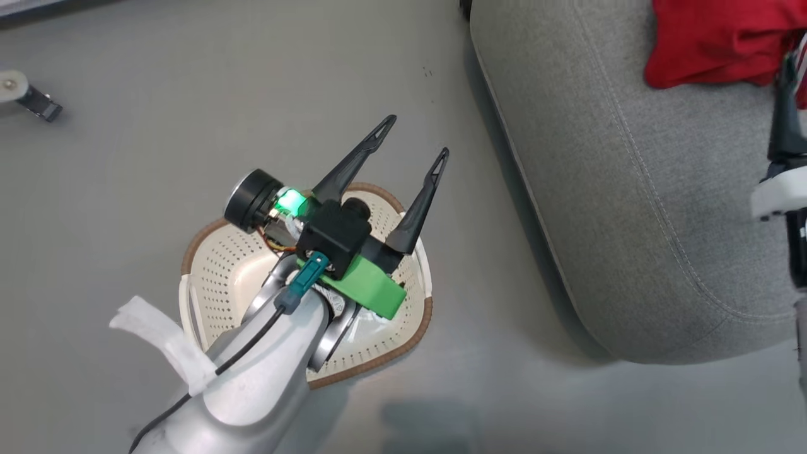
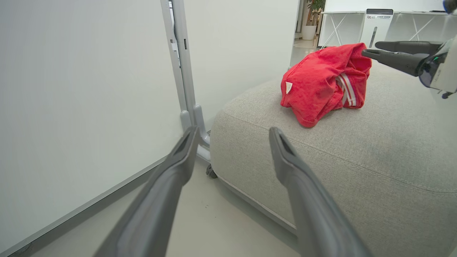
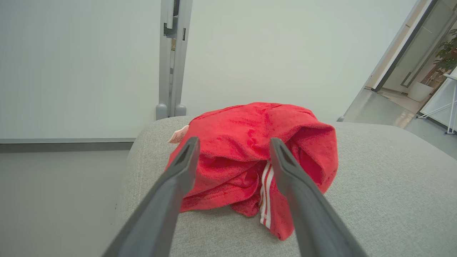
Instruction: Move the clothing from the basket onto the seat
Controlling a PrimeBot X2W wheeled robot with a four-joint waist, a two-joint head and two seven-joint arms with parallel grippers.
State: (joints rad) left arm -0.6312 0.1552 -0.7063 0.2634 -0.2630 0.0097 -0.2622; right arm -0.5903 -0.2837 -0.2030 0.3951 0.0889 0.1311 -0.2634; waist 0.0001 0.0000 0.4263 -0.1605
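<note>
Left gripper [image 1: 418, 135]: jaws wide apart, nothing between them. Fingers point up and right in the head view, tips over the grey floor [image 1: 126, 202] between basket and seat.

Right gripper [image 3: 234, 141]: jaws open, nothing clamped. In its own wrist view the fingers frame the red clothing [image 3: 250, 150]. From the left wrist view the tips sit at the heap's far upper edge; cannot tell whether they touch it.

Clothing: one crumpled red heap with a white side stripe showing, lying on the top of the grey seat [image 1: 630, 189], near one corner. Cannot tell whether the heap is one garment or two.

Basket [image 1: 208, 234]: on the floor beside the seat. No red on the perforated walls that show; the left forearm hides the middle.

Step (judgement): end of placement on the seat, load let go.

Next move calls for: drawing the right arm straight back so the fingers do not snag or drag the fabric; then swinging the left arm aside to confirm that the basket is empty.

Pose: left forearm rises from the lower left, angled over the basket, wrist level. Right arm is at the right edge of the head view, reaching over the seat.
</note>
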